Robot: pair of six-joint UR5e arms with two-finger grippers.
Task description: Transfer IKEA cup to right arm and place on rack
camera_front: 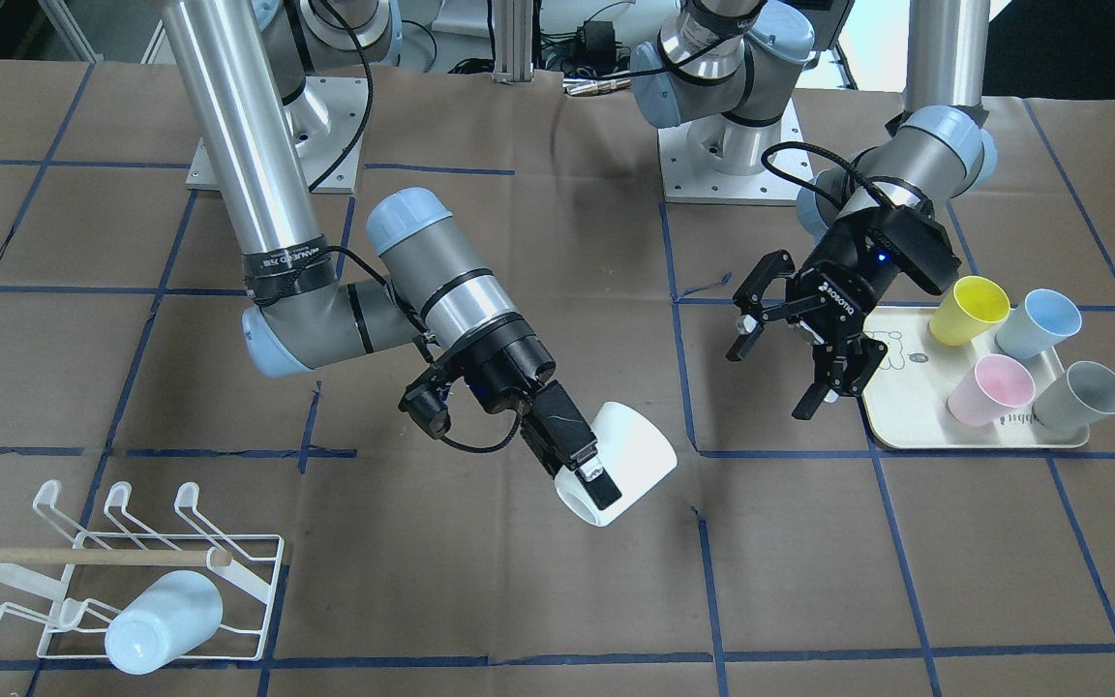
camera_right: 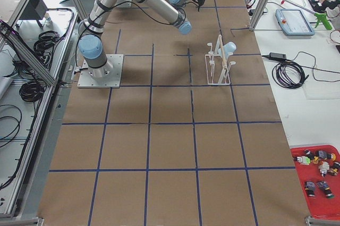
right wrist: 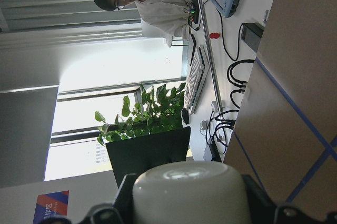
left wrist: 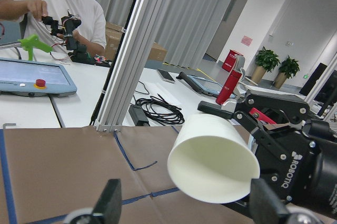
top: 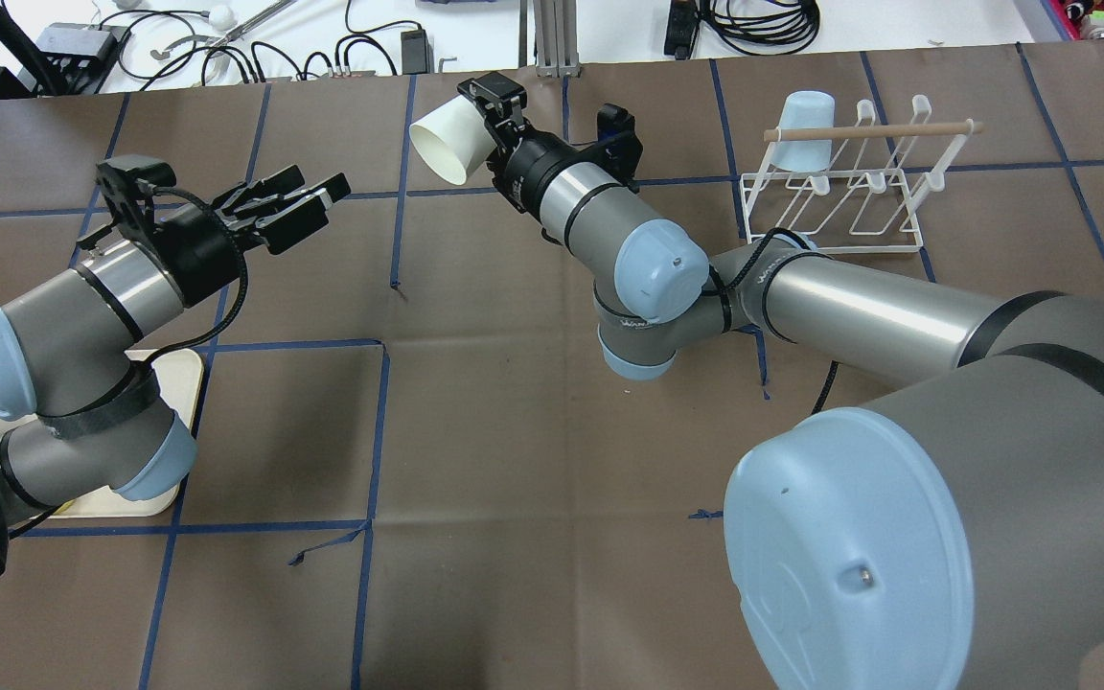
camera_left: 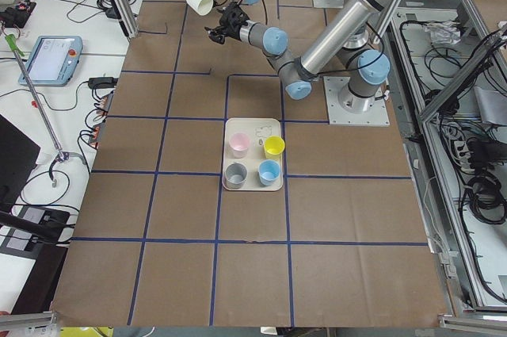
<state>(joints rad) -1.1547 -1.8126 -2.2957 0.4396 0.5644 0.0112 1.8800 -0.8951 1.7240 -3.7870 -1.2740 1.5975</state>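
In the front-facing view, the rack (camera_front: 240, 578) is sitting at the near left corner of the table (camera_front: 480, 600), with its wooden dowel (camera_front: 83, 556) lying across the prongs. A pale blue cup (camera_front: 163, 621) is hanging tilted on the rack, its base pointing out toward the camera.

Right of the rack and farther back toward the robot, the right arm (camera_front: 257, 174) is reaching down over the table. The right gripper (camera_front: 596, 484) is holding the white IKEA cup (camera_front: 635, 450) in the air, well apart from the rack. The jaws are pinching the cup's outer wall from opposite sides. The cup is lying on its side, with its mouth facing away from the rack and toward the other gripper.

Farther right of the rack, the left gripper (camera_front: 772, 378) is hovering with its jaws spread wide and gripping nothing. It is near the white cup but not touching it.

Farthest from the rack, a cream tray (camera_front: 906, 426) is lying flat on the table, and the left gripper is hanging in the air between it and the white cup. The tray is carrying a yellow cup (camera_front: 970, 310), a sky-blue cup (camera_front: 1038, 322), a pink cup (camera_front: 990, 389) and a grey cup (camera_front: 1082, 395), standing in two rows.
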